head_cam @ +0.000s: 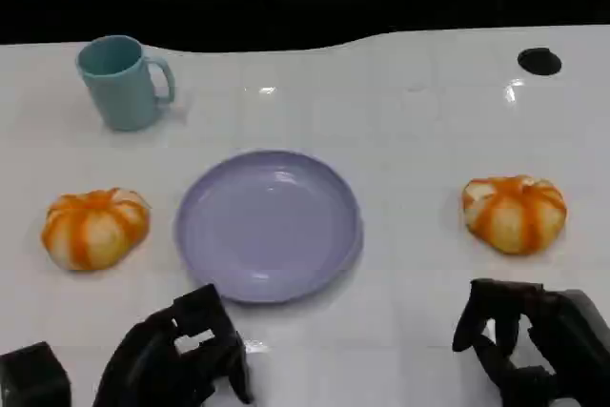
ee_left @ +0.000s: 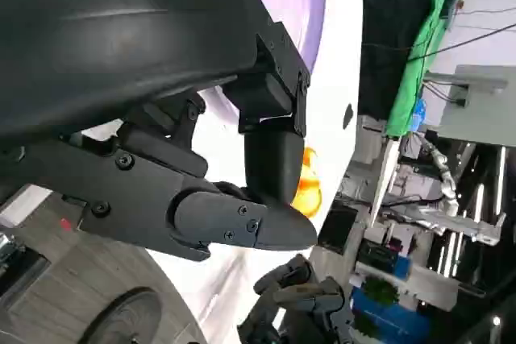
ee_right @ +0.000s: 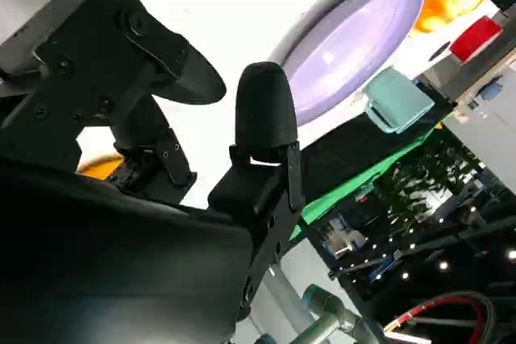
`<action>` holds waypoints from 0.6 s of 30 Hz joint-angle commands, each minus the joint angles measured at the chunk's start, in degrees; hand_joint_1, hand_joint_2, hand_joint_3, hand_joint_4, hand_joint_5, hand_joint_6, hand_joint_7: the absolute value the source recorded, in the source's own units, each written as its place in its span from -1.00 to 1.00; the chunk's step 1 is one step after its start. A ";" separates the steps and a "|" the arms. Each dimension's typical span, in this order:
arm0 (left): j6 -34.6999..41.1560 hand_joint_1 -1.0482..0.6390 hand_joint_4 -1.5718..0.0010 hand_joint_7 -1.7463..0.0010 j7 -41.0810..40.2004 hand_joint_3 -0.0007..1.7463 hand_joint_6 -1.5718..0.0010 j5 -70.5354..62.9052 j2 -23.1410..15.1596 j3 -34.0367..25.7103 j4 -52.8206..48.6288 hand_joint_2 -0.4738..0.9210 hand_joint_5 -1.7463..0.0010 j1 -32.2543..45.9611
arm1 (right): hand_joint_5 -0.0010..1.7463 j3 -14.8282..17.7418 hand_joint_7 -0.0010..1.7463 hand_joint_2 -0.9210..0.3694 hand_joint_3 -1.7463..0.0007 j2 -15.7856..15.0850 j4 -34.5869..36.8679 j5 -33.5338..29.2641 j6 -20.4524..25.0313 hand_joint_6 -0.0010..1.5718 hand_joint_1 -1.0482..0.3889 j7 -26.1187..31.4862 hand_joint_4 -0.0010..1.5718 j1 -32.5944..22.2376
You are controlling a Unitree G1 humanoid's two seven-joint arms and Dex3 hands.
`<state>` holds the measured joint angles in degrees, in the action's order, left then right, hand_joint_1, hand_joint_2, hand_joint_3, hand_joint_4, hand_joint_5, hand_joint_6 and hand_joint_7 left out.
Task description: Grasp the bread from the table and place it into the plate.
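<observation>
Two round orange-and-white striped bread rolls lie on the white table, one left of the plate (head_cam: 95, 227) and one right of it (head_cam: 515, 213). Between them sits the shallow purple plate (head_cam: 269, 224), with nothing on it. My left hand (head_cam: 176, 355) hovers near the front edge, just below the plate's left rim, fingers closed and holding nothing. My right hand (head_cam: 534, 340) is below the right bread, also holding nothing. In the left wrist view the right bread (ee_left: 308, 187) shows past my fingers (ee_left: 266, 167). In the right wrist view the plate (ee_right: 355, 38) lies beyond the hand (ee_right: 161, 159).
A teal mug (head_cam: 124, 81) stands at the back left, also in the right wrist view (ee_right: 395, 101). A small black disc (head_cam: 539, 61) lies at the back right. The table's far edge meets a dark background.
</observation>
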<state>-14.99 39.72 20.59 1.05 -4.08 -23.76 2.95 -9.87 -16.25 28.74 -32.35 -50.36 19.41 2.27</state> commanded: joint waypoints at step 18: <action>-0.11 -0.47 0.00 -0.73 0.71 -0.75 0.09 0.38 -0.93 -0.14 0.25 1.00 -1.00 -0.03 | 1.00 0.13 0.60 0.00 -0.60 -1.05 -0.33 0.32 0.04 -0.01 0.33 -0.10 0.14 0.12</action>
<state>-15.00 39.74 20.58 1.04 -4.07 -23.83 2.94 -9.88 -16.26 28.73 -32.38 -50.35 19.40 2.27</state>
